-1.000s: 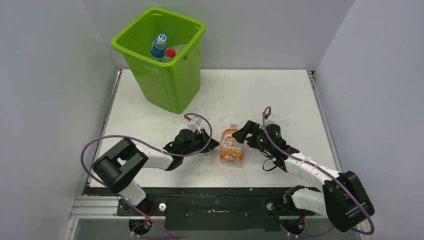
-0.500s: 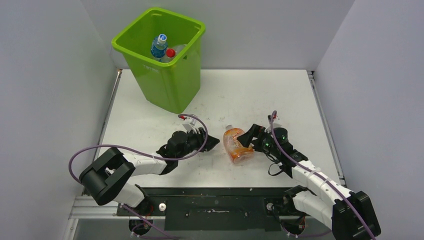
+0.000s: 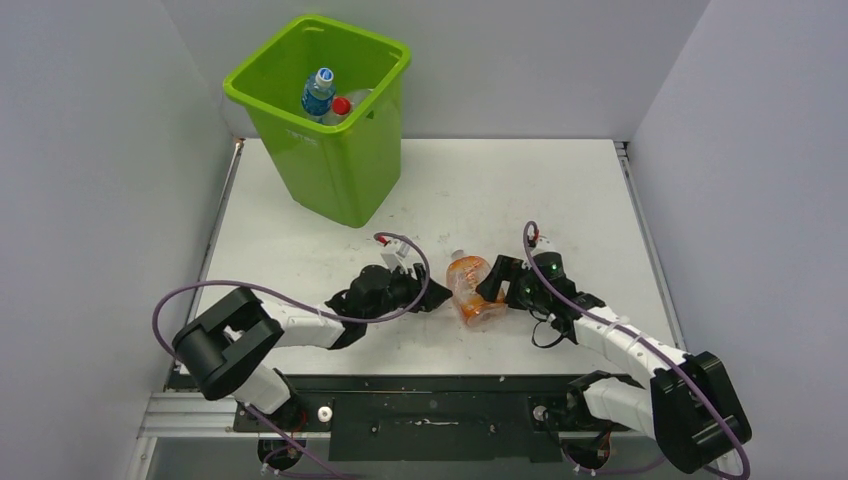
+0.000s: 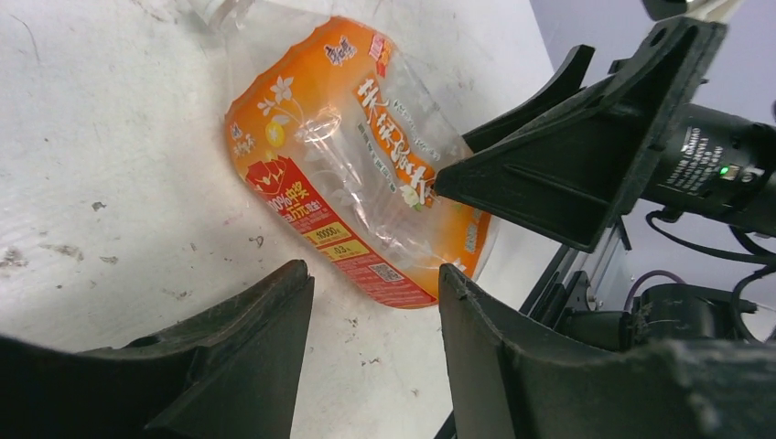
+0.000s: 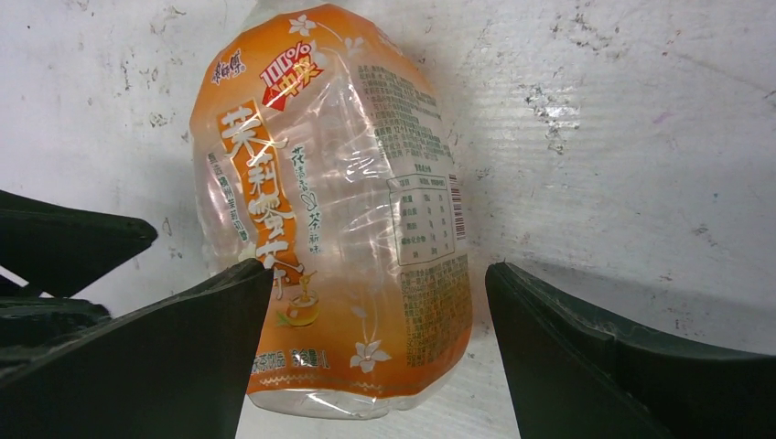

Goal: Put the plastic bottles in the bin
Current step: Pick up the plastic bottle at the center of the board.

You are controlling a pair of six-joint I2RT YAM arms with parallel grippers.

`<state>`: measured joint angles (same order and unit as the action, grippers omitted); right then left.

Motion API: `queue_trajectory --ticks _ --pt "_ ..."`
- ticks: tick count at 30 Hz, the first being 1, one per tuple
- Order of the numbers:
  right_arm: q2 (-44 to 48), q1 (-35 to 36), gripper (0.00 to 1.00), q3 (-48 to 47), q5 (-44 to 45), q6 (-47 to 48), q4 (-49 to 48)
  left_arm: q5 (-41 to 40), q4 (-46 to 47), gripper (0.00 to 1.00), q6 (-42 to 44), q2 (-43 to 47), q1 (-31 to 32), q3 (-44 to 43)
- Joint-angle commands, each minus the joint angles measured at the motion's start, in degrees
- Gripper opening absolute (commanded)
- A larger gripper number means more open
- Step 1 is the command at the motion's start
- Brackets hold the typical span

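A crushed clear bottle with an orange label (image 3: pixel 469 291) lies on the white table between my two grippers, its neck pointing away. It also shows in the left wrist view (image 4: pixel 352 160) and the right wrist view (image 5: pixel 334 197). My right gripper (image 3: pixel 492 289) is open with its jaws on either side of the bottle's base end (image 5: pixel 380 274); its left finger touches the label and its right finger stands apart. My left gripper (image 3: pixel 432 293) is open and empty (image 4: pixel 375 274), just short of the bottle's base. The lime-green bin (image 3: pixel 325 170) stands at the far left and holds a blue-labelled bottle (image 3: pixel 318 92) and a red-capped one (image 3: pixel 341 104).
Grey walls close in the table (image 3: pixel 560 190) on the left, back and right. My right gripper's black finger (image 4: pixel 567 174) shows close beyond the bottle in the left wrist view. My left gripper's finger (image 5: pixel 73 242) shows at the left edge of the right wrist view.
The bottle has been turned and nudged, its base now a little further right. My right gripper has come in around its base end. My left gripper drew back, then moved right again to the bottle.
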<state>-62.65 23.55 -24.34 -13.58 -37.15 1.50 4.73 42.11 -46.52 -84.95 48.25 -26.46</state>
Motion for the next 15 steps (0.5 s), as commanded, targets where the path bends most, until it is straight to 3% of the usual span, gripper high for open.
queue_trajectory --ticks 1,5,9,12,15 --pt "-0.88 -0.33 0.90 1.87 -2.04 -3.05 -5.10 1.33 4.28 0.49 -1.68 -5.09 1.61 -3.90" --pt "-2.28 -0.38 0.91 3.70 -3.82 -5.26 -8.26 1.21 5.64 0.43 -2.26 -9.32 3.27 -5.57" --pt "-3.65 -0.52 1.00 5.06 -5.40 -6.78 -11.44 0.78 7.73 0.37 -3.19 -11.96 4.12 -5.89" --pt "-4.43 -0.52 0.83 6.20 -6.80 -7.90 -14.21 0.35 8.10 0.32 -3.31 -12.74 4.22 -5.70" --pt "-5.28 -0.52 0.60 7.33 -7.66 -8.72 -16.45 -0.13 8.54 0.29 -3.31 -12.96 4.27 -5.16"
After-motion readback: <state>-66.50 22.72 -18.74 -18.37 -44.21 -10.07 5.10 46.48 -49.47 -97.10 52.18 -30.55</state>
